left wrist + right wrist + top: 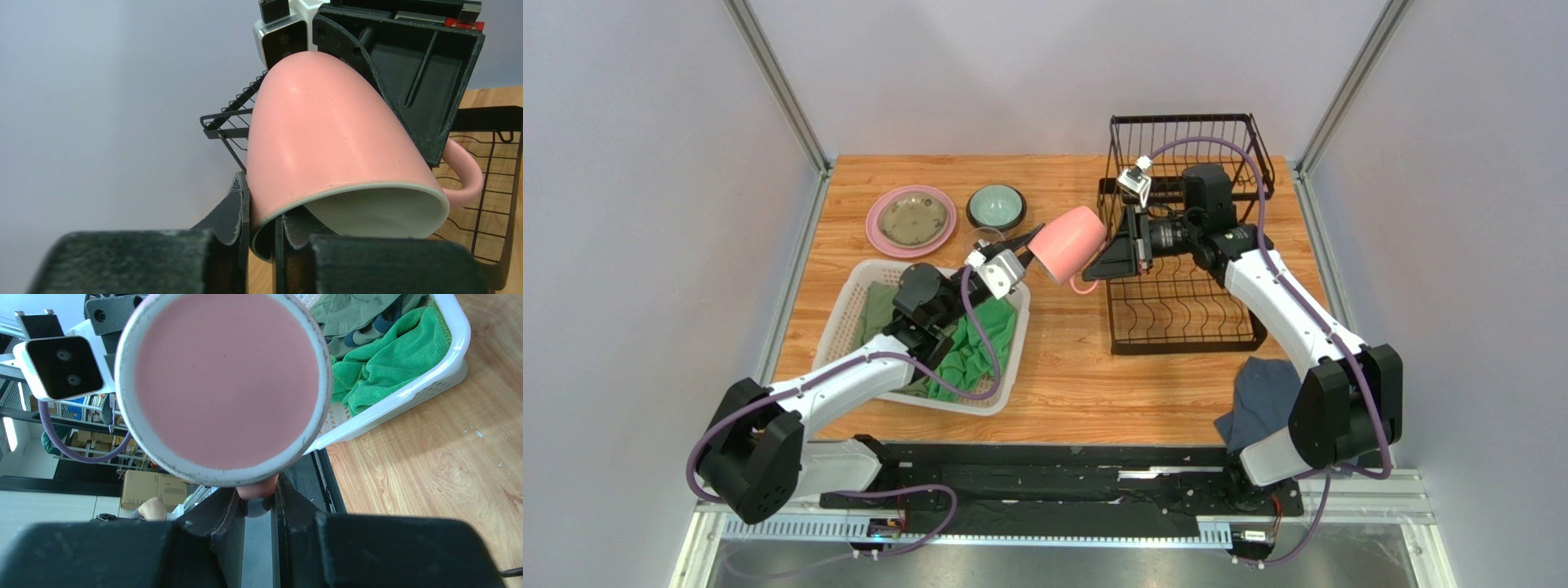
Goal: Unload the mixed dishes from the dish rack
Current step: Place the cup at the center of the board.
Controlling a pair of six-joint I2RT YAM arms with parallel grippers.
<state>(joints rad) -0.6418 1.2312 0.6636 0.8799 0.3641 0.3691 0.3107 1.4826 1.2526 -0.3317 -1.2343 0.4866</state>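
Both left hand [263, 211] and right hand [256, 499] tight on pink mug [1069, 243], seemingly between basket [837, 321] and rack [1185, 348]

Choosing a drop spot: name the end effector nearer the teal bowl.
Left. Left end effector: just in front of the teal bowl. Right end effector: farther right, by the dish rack.

You are looking straight at the round underside of the pink mug [224, 386], which is filling the upper middle. Your right tool [258, 505] is pinching a small pink part of the mug just below it, the two fingers [218, 517] standing close together. At the right, the white basket [430, 380] is holding green cloths [393, 361] and is sitting on the wooden surface [442, 478]. A white camera box [61, 364] is showing at the left.
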